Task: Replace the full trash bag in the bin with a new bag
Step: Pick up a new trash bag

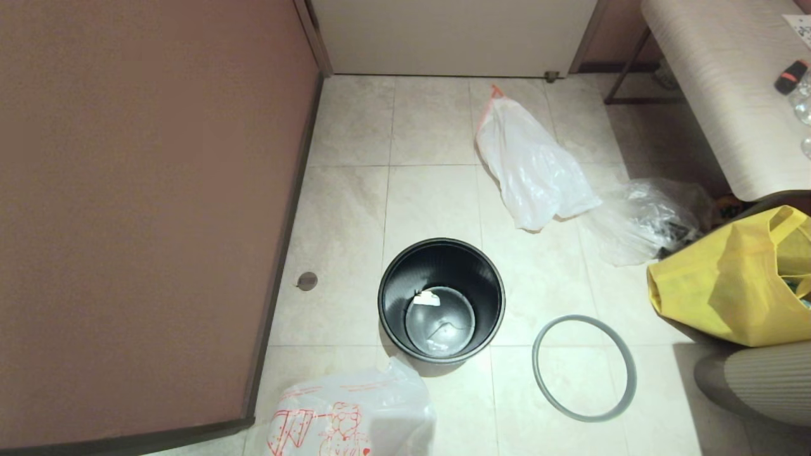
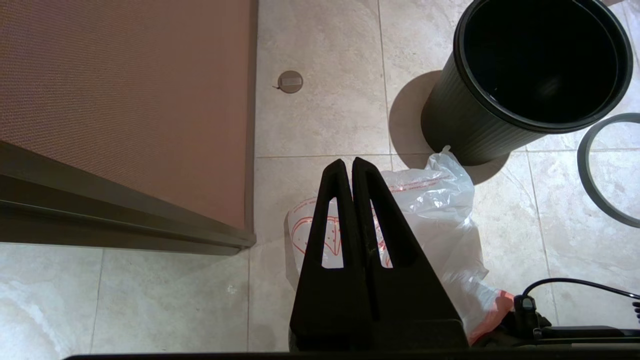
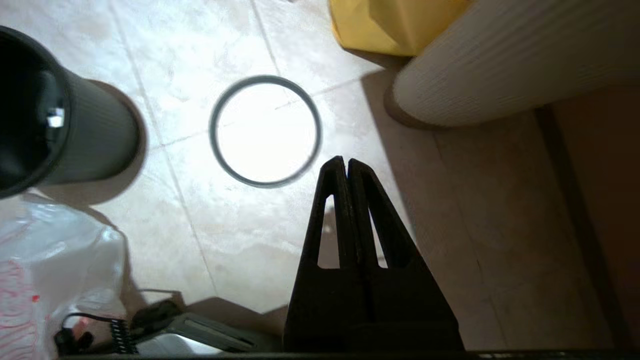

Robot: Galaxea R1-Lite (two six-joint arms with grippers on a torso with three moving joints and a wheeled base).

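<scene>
The bin point(image 1: 441, 299) stands upright and unlined on the tiled floor point(image 1: 355, 209), a paper scrap on its bottom. Its grey hoop point(image 1: 584, 367) lies flat beside it, apart from the rim. The new bag point(image 1: 532, 166) lies beyond the bin, next to a clear plastic bag point(image 1: 640, 218) and a yellow tote bag point(image 1: 735, 278). My left gripper point(image 2: 352, 162), fingers pressed together and holding nothing, hangs above the full trash bag point(image 2: 435, 210). My right gripper point(image 3: 345, 161), likewise closed and unladen, hangs near the hoop.
</scene>
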